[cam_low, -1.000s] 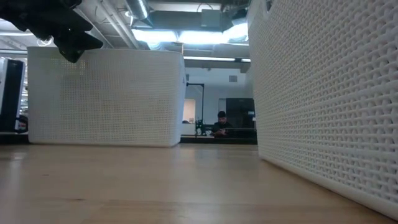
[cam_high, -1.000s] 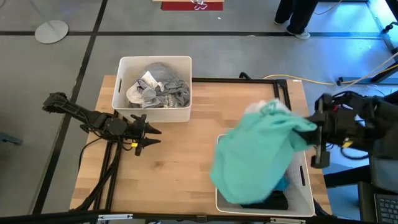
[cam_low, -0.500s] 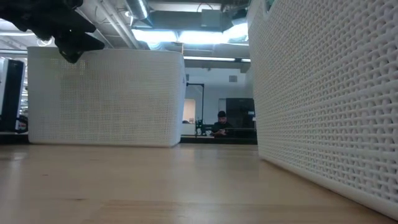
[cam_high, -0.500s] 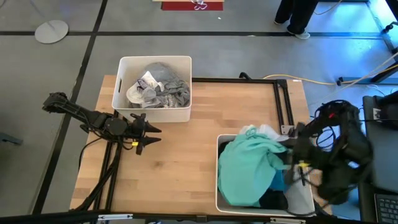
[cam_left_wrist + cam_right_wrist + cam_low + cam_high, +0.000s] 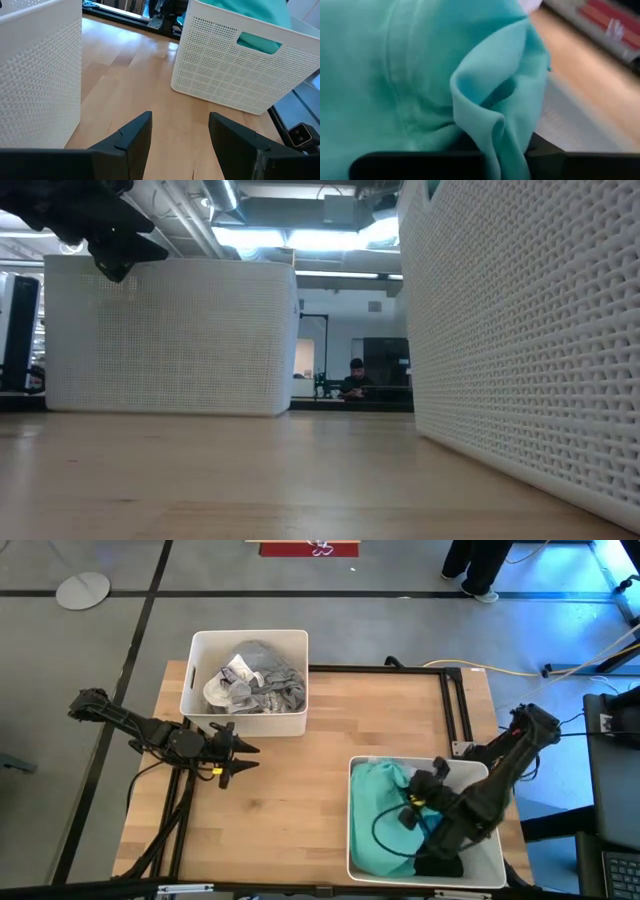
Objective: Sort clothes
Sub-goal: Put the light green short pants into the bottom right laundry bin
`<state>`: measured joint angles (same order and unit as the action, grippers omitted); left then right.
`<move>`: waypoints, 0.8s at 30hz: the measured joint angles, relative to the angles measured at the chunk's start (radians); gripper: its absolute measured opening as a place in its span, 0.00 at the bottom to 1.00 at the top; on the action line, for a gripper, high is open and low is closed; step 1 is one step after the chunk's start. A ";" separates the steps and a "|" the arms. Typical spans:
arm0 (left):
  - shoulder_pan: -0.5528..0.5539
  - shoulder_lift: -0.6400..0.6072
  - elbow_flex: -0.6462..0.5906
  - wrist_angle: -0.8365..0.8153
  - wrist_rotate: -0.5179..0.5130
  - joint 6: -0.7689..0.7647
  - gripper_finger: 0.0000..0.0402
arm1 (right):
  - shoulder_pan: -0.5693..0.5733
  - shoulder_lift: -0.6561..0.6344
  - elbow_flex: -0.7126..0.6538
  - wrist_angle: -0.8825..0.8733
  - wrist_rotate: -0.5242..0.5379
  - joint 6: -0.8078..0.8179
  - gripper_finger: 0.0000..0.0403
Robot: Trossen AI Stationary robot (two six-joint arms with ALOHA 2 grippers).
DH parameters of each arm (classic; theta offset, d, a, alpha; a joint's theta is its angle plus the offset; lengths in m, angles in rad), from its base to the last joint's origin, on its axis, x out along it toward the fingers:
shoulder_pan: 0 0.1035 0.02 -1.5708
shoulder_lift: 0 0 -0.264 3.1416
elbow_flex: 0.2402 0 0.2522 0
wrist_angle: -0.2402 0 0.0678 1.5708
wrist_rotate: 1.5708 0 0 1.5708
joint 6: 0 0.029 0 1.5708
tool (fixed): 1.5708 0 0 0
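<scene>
**Right pincer clamped on mint garment in the near bin**

Right gripper (image 5: 418,812) of mine reaches down into the near white bin (image 5: 355,865), fingers pinched together on a fold of the mint green garment (image 5: 385,815) heaped inside. My left gripper (image 5: 240,758) waits over the wooden table (image 5: 330,720), fingers apart. The far white bin (image 5: 248,638) holds grey and white clothes (image 5: 255,680). Grey floor (image 5: 120,600) surrounds the table.

1. Even overhead light; ceiling strip lights (image 5: 300,235) glare brightly in the low view.
2. Soft, short shadows on the table (image 5: 330,730).
3. Right wrist view is blurred at close range; the mint green garment (image 5: 420,75) fills it.
</scene>
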<state>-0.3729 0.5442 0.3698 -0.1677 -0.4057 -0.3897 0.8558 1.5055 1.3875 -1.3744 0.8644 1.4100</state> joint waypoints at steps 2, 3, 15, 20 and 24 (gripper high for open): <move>0.000 0.000 0.000 0.000 0.000 0.000 0.46 | -0.022 0.000 -0.056 0.071 -0.058 0.000 0.07; 0.000 0.000 0.000 0.000 0.000 0.000 0.46 | -0.035 0.000 -0.079 0.096 -0.103 0.000 0.07; 0.000 0.006 0.000 -0.002 0.000 0.012 0.46 | -0.128 0.001 -0.230 0.193 -0.387 0.031 0.37; 0.000 0.022 -0.016 -0.004 0.001 -0.002 0.46 | -0.149 0.001 -0.344 0.299 -0.434 0.027 0.50; 0.000 0.027 -0.021 -0.009 0.001 -0.007 0.46 | -0.187 -0.006 -0.294 0.201 -0.553 0.001 0.56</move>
<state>-0.3729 0.5716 0.3492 -0.1769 -0.4046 -0.3965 0.6690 1.4994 1.0939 -1.1735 0.3112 1.4109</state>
